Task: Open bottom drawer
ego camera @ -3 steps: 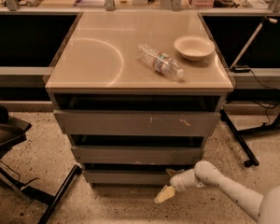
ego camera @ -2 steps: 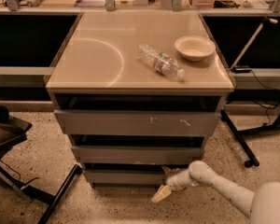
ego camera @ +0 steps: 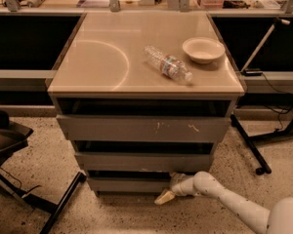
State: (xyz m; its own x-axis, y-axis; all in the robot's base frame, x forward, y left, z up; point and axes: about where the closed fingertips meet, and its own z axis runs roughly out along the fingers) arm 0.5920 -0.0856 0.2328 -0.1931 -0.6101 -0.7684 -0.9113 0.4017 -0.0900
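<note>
Low down, the gripper (ego camera: pixel 164 197) sat at the bottom drawer (ego camera: pixel 127 185) — it was open; the label on the bottle (ego camera: pixel 168 65) was unreadable.

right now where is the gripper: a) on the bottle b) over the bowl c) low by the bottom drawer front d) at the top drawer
c: the gripper sits near the floor at the bottom drawer, well below the bottle and bowl on top.
</note>
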